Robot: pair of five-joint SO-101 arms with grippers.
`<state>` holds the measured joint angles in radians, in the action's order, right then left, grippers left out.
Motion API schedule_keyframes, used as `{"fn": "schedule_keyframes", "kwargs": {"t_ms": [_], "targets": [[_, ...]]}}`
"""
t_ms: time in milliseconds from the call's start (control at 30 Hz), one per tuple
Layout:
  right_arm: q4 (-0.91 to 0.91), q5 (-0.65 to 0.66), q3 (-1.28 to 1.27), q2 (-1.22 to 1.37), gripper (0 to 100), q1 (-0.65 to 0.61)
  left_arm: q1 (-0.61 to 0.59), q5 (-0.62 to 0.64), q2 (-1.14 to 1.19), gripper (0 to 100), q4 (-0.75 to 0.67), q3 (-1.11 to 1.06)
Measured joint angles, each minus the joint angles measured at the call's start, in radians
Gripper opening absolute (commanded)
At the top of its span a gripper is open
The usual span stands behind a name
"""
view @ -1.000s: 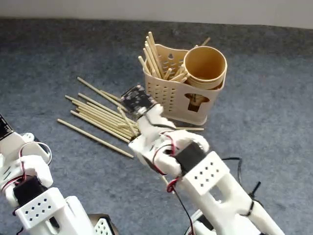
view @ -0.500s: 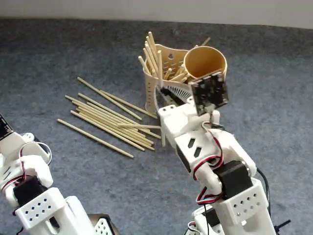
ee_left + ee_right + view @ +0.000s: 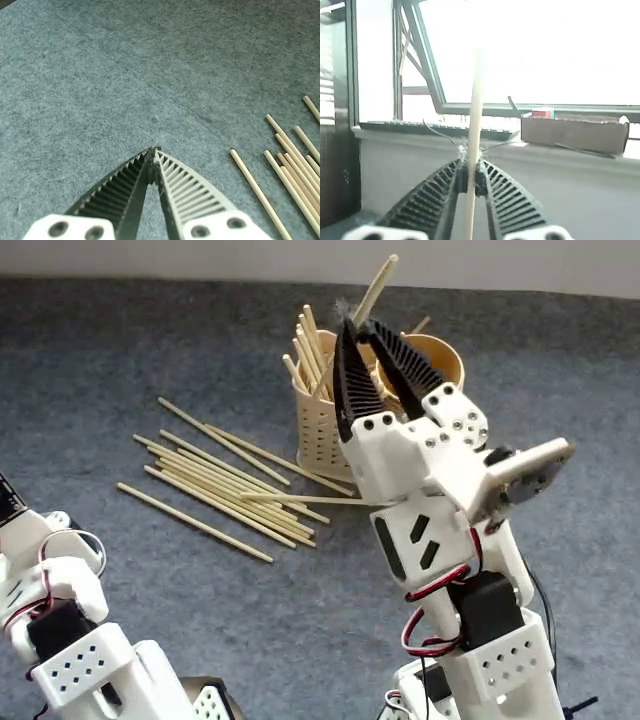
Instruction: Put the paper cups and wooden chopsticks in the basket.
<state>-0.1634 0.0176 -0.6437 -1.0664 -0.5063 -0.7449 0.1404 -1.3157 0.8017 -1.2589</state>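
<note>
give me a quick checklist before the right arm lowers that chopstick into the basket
1. Grip: the right gripper is shut on one pale wooden chopstick, pinched at the fingertips. Ok.
2. Alignment: in the high view the stick appears above the beige perforated basket, but whether it is truly over it is unclear. Cannot tell.
3. Room in the basket: upright chopsticks and a brown paper cup sit in it; the gripper hides the gap. Cannot tell.
4. Left gripper: shut, empty, over grey carpet, away from the basket. Ok.
5. Task done: loose chopsticks lie on the carpet. Not ok.
</note>
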Motion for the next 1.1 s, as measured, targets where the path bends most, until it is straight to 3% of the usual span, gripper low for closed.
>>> {"fn": "schedule_keyframes", "kwargs": {"t_ms": [167, 367, 600, 733, 900, 1100], "targets": [[0.106, 0.006, 0.000, 0.066, 0.5, 0.000, 0.000, 0.000, 0.000, 1, 0.000, 0.000], [0.229, 0.146, 0.000, 0.222, 0.5, 0.000, 0.000, 0.000, 0.000, 1, 0.000, 0.000], [0.308, 0.163, 0.000, 0.350, 0.5, 0.051, 0.000, 0.000, 0.000, 1, 0.000, 0.000], [0.319, 0.164, 0.000, 0.411, 1.2, 0.092, 0.000, 0.000, 0.000, 1, 0.000, 0.000], [0.319, 0.164, -0.002, 0.436, 10.6, 0.100, 0.000, 0.000, 0.000, 1, 0.000, 0.000], [0.278, 0.164, -0.002, 0.419, 5.2, 0.100, 0.000, 0.000, 0.000, 1, 0.000, 0.000]]}}
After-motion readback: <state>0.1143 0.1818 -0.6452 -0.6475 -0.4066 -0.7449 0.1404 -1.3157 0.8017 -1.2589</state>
